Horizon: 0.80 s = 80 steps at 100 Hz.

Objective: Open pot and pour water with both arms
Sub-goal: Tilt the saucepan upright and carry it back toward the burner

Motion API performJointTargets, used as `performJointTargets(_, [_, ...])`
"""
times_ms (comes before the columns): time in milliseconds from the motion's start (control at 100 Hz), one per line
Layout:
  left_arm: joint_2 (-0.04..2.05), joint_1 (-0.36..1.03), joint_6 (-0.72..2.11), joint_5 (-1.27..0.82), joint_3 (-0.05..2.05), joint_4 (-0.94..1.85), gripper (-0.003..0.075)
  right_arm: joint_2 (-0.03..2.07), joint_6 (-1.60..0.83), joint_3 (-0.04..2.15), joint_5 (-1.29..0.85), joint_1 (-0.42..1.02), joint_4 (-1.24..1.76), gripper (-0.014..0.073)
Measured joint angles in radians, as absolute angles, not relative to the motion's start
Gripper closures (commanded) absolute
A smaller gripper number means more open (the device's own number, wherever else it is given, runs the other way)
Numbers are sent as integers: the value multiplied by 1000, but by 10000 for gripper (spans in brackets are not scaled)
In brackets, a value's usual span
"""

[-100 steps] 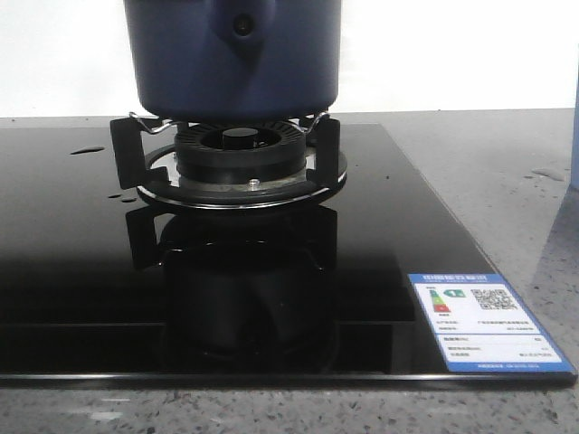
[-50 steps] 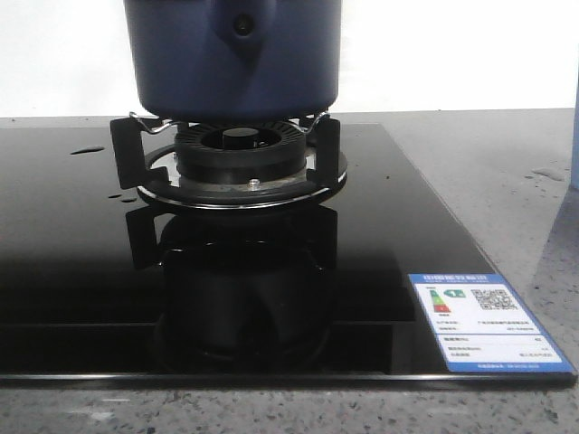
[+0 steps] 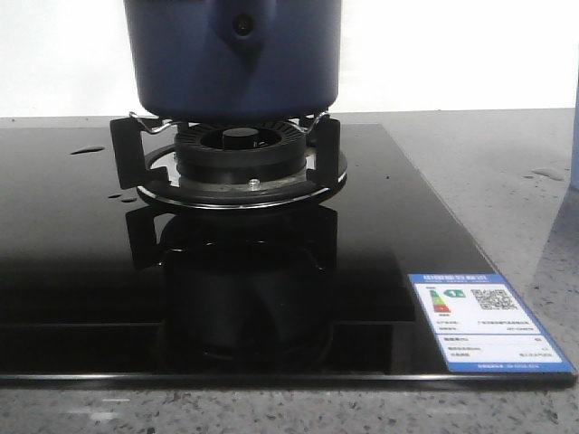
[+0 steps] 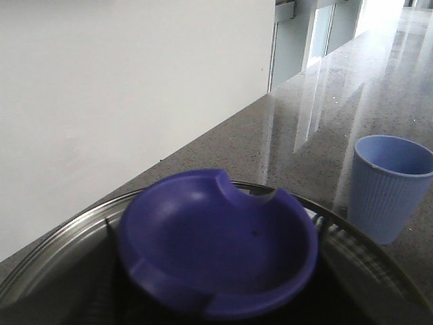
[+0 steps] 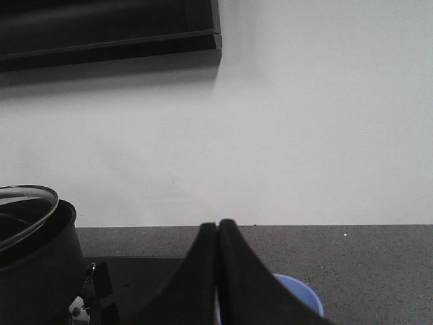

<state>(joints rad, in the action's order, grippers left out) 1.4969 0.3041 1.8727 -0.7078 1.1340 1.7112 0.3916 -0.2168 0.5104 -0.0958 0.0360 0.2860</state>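
The dark navy pot [image 3: 232,59] stands on the burner's trivet [image 3: 127,149]; its top is cut off in the front view. In the left wrist view its glass lid [image 4: 54,250] with a steel rim fills the near field. The lid's blue bowl-shaped knob [image 4: 216,250] sits right at my left gripper [image 4: 216,311]. The fingers show as dark blurs on both sides of the knob and seem closed on it. In the right wrist view the pot [image 5: 34,271] is beside me, and its lid rim [image 5: 27,203] looks tilted. My right gripper [image 5: 218,230] is shut and empty, above the counter.
A pale blue ribbed cup [image 4: 389,186] stands on the grey stone counter beside the hob, and shows behind the right fingers [image 5: 304,294]. The black glass hob [image 3: 90,253] carries a label [image 3: 484,321] and water drops [image 3: 88,150]. A white wall is behind.
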Motion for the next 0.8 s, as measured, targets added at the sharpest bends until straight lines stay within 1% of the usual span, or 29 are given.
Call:
performJointTargets(530, [1560,304,1883,-733,1136,1754,425,392,-217,510,-109,36,286,660])
performJointTargets(800, [1578,304,1945,-744,1136,1790,424,392,-218,510,-111,36,286,660])
